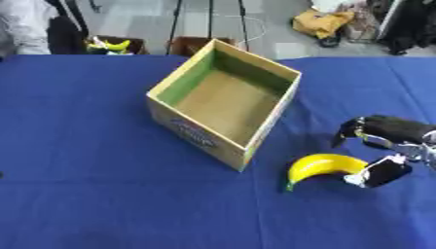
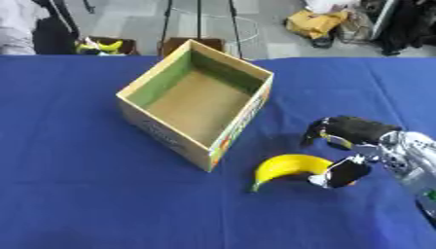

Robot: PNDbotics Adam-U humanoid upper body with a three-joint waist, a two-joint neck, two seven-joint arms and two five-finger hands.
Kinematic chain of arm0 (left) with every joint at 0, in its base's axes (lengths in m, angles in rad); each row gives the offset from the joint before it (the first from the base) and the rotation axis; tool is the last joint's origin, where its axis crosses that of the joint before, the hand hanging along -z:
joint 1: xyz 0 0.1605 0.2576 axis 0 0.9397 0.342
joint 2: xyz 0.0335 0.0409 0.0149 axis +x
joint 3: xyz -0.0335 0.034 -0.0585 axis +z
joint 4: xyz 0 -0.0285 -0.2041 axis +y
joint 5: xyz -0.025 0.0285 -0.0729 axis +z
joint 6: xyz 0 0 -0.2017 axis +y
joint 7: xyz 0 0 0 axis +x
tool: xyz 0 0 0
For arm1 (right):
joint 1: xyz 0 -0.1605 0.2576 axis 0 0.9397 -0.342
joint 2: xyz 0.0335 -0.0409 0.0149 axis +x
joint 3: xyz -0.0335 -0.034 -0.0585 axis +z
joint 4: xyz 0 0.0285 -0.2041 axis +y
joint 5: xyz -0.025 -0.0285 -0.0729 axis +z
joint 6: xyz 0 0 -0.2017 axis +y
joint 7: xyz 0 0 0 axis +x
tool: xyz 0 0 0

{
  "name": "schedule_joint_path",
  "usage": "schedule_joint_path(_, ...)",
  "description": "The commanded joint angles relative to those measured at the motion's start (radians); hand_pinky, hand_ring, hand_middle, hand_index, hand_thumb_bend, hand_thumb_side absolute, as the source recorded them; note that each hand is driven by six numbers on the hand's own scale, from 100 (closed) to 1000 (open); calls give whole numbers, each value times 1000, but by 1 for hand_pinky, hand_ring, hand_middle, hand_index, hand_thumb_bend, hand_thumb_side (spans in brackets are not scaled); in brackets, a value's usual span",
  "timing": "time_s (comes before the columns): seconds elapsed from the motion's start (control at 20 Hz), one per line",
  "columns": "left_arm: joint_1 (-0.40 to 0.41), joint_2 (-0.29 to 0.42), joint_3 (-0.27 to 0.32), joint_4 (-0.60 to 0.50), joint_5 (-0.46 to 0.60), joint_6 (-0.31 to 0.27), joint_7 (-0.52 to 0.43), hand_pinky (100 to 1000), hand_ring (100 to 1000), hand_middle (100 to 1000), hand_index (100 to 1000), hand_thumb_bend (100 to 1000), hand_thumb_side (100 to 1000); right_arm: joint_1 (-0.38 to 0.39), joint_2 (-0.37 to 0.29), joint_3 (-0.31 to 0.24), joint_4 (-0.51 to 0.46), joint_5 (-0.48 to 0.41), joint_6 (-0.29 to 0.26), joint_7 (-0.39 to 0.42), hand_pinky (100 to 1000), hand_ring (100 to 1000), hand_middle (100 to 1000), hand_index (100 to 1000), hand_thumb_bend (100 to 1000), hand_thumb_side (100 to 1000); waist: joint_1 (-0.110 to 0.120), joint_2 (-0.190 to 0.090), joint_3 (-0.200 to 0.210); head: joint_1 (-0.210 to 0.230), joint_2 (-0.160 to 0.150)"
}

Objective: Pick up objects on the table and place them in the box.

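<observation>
The right hand [image 2: 345, 151] is coming in from three o'clock, thumb touching the banana's [image 1: 322, 166] right end, fingers arching open above, nothing gripped yet. The banana is lying on the blue table [image 1: 85, 146], at five o'clock from the open box [image 1: 223, 102]. The wrist is running off frame; the left hand isn't showing.

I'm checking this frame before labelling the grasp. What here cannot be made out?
- Contact between the right robot hand and the yellow banana: blurred in both views.
- The banana's right end: behind the thumb.
- The print on the open cardboard box: blurred.
- The right forearm: cut off by the right edge.
- The left robot hand: in neither view.
</observation>
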Motion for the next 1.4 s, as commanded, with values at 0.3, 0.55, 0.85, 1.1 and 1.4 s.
schedule_joint_path(0.3,-10,5,0,-15,-5,-3,-5,148,235,308,470,100,1000,-14,-16,0,13,18,3,0,738,797,664,749,353,489,0,-13,4,-3,-14)
schedule_joint_path(0.55,-9,4,0,-15,-7,-2,-6,148,235,308,470,100,1000,-14,-17,0,12,15,9,-14,733,790,636,726,313,505,-1,-10,4,-3,-13)
schedule_joint_path(0.85,-9,3,1,-15,-8,-2,-7,149,235,308,471,100,1000,-13,-17,1,16,12,15,-28,727,782,610,706,259,527,0,-10,5,-4,-14)
schedule_joint_path(1.1,-8,3,1,-15,-10,-1,-10,149,236,309,472,100,1000,-13,-18,0,21,9,18,-41,724,779,598,696,225,540,0,-10,4,-5,-13)
schedule_joint_path(1.4,-7,3,1,-15,-12,0,-13,150,236,309,472,100,1000,-13,-20,1,26,10,18,-46,727,784,609,706,255,543,0,-10,3,-6,-14)
